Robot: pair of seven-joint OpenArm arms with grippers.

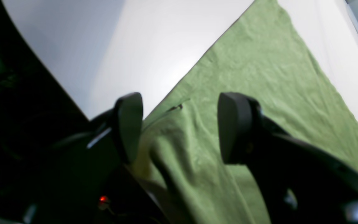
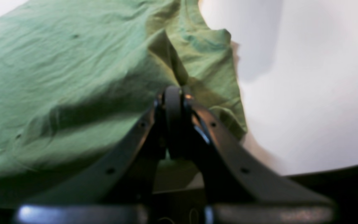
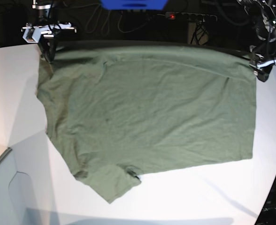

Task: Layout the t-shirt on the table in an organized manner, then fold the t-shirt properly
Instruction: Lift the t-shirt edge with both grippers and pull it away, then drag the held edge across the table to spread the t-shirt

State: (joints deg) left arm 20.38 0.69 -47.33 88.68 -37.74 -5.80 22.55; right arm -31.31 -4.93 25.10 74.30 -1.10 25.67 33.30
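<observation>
You have the olive-green t-shirt (image 3: pixel 147 117) spread across the white table (image 3: pixel 16 93), lying mostly flat with light wrinkles over its body. In the base view, one long straight edge runs along the far side of the table, close to its curved rim, between the two arms. One short sleeve (image 3: pixel 112 183) sticks out toward the near side of the table, lying flat on the surface.

Your right gripper (image 2: pixel 173 93) is clamped tight on a corner of the shirt. In the right wrist view, the dark jaws meet with a pinched ridge of cloth rising out of them, and the fabric fans away from that point. In the base view, this gripper (image 3: pixel 48 51) sits at the far left corner of the garment, where the cloth is bunched and lifted a little off the table.

Your left gripper (image 1: pixel 179 127) has its jaws standing well apart. In the left wrist view, the two dark pads (image 1: pixel 129 124) straddle a raised fold of shirt, with clear space on either side of that fold. In the base view, this gripper (image 3: pixel 262 70) sits at the far right corner of the shirt, right at the table's edge
</observation>
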